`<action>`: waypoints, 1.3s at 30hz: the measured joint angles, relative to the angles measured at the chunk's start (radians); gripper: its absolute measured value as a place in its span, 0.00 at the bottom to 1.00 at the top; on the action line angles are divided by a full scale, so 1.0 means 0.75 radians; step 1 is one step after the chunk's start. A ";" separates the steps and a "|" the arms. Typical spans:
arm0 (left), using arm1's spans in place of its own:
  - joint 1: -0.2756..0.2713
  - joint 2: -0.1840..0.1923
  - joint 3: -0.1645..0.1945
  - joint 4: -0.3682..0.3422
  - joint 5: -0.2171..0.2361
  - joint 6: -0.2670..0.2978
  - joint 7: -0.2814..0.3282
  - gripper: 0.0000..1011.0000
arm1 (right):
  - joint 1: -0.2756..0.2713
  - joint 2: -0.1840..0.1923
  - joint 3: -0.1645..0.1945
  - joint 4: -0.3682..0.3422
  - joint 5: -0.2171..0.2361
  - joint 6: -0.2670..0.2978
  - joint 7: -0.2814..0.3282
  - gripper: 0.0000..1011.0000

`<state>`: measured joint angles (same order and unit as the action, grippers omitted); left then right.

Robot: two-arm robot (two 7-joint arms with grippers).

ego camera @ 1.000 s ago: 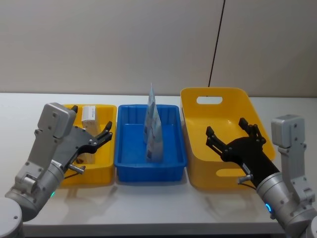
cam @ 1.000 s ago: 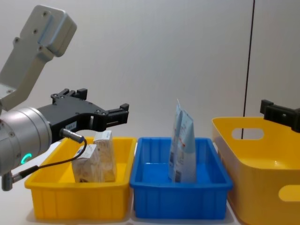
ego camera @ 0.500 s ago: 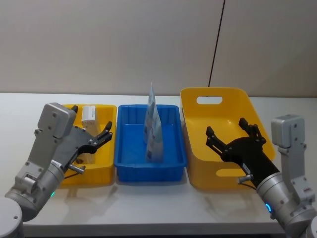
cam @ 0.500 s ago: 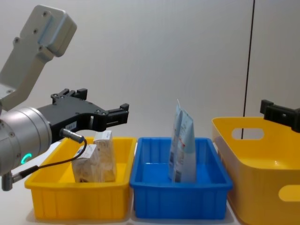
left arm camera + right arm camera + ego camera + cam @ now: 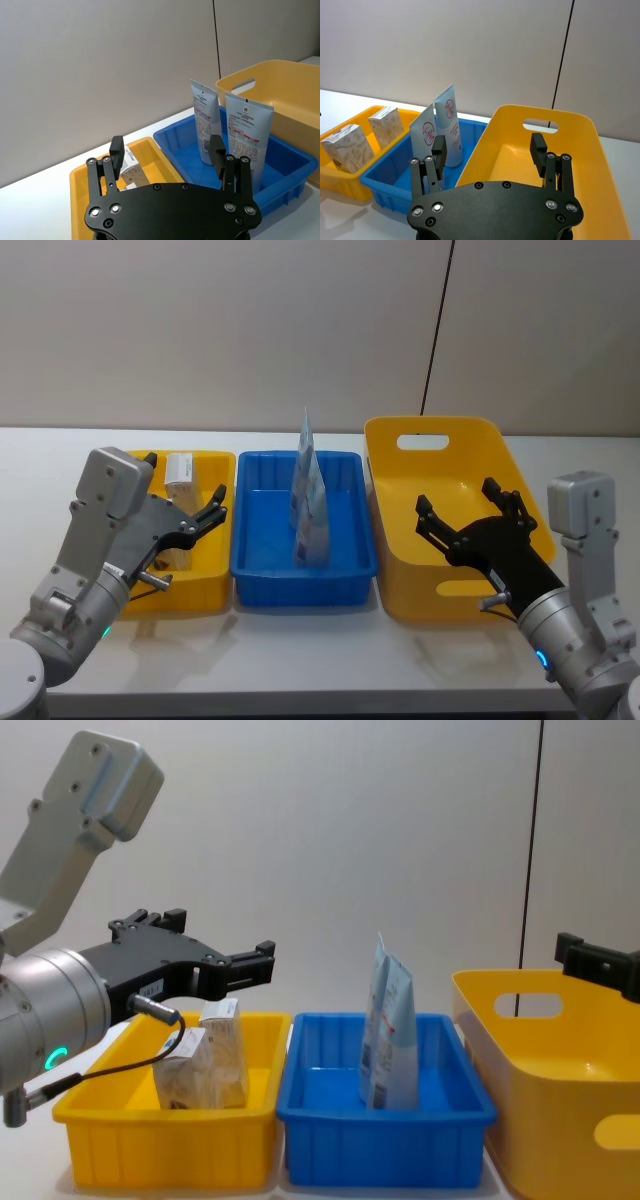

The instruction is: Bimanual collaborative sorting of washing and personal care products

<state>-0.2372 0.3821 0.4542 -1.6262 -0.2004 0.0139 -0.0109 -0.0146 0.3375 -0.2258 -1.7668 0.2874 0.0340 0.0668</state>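
Observation:
Two tall pale-blue pouches (image 5: 309,502) stand upright in the blue tray (image 5: 346,565) at the centre. Two whitish leaf-printed packs (image 5: 205,1055) sit in the small yellow tray (image 5: 200,585) on the left. My left gripper (image 5: 190,502) hovers open above that tray, over the packs, holding nothing. My right gripper (image 5: 460,502) hangs open and empty above the big yellow basket (image 5: 440,430) on the right. In the left wrist view the left gripper (image 5: 167,150) frames part of the farther pouch and a pack (image 5: 131,172). In the right wrist view the right gripper (image 5: 488,146) faces the basket (image 5: 590,125).
The three containers stand side by side, nearly touching, on a white table (image 5: 300,640) before a plain wall. A black cable (image 5: 437,330) runs down the wall behind the basket. Bare tabletop lies in front of the trays.

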 joint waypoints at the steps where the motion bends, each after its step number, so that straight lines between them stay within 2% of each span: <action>1: 0.000 0.000 0.000 0.000 0.000 0.000 0.000 0.99 | 0.000 0.000 0.000 0.000 0.000 0.000 0.000 0.99; 7: 0.001 -0.002 -0.004 0.000 -0.001 0.007 0.000 0.99 | 0.000 0.000 0.000 0.000 0.000 0.000 0.000 0.99; 13: 0.011 -0.013 -0.019 -0.007 -0.022 0.057 0.002 0.99 | 0.000 0.000 0.000 0.000 0.000 0.000 0.000 0.99; 21: 0.036 -0.038 -0.052 -0.031 -0.078 0.171 0.016 0.99 | 0.000 0.000 0.000 0.000 0.000 0.000 0.000 0.99; 28: 0.066 -0.060 -0.085 -0.062 -0.126 0.301 0.044 0.99 | 0.000 0.000 0.000 0.000 0.000 0.000 0.000 0.99; 39: 0.086 -0.069 -0.109 -0.089 -0.155 0.419 0.058 0.99 | 0.000 0.000 0.000 0.000 0.000 0.000 0.000 0.99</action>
<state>-0.1729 0.3304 0.3727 -1.6929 -0.3166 0.3283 0.0323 -0.0146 0.3375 -0.2259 -1.7668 0.2874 0.0340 0.0668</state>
